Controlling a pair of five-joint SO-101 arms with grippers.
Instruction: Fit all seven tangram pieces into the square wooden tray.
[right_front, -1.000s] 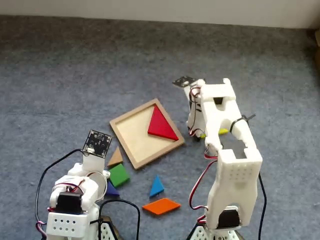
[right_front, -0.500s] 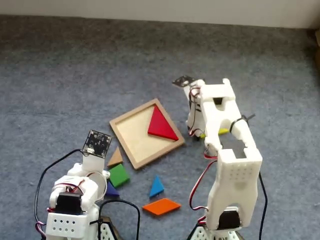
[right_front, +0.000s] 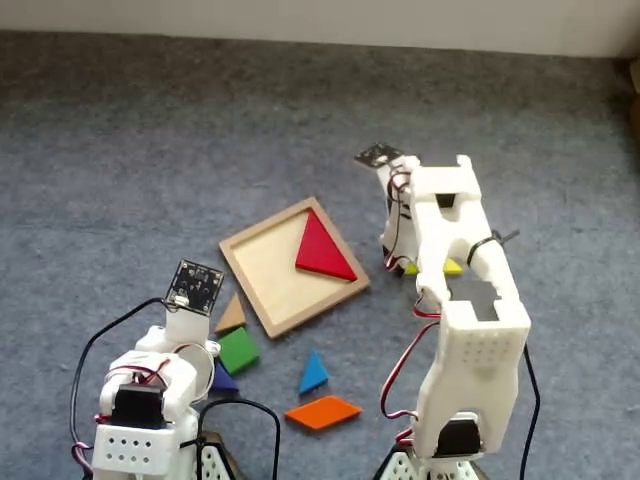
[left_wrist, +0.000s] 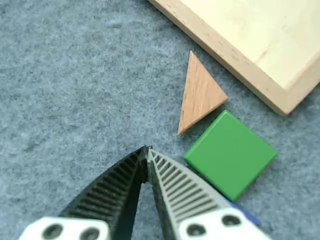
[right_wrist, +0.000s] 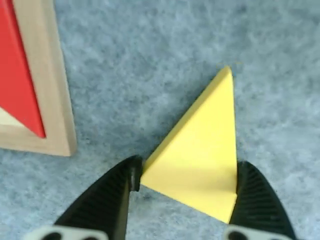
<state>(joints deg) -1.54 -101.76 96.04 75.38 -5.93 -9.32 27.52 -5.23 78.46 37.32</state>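
Right wrist view: tool (right_wrist: 187, 169) clasps yellow triangle (right_wrist: 205, 145); high view: arm (right_front: 455, 225) overlaps it.

From above, the right arm (right_front: 470, 300) covers most of the yellow triangle (right_front: 452, 267). The dark blue piece (left_wrist: 250, 217) is partly hidden by the left arm, its shape perhaps triangular. The wooden tray (left_wrist: 225, 50) runs off the left wrist view's edge.

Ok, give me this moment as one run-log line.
tray: red triangle only | right gripper: grips yellow triangle | left gripper: closed, empty, by green square
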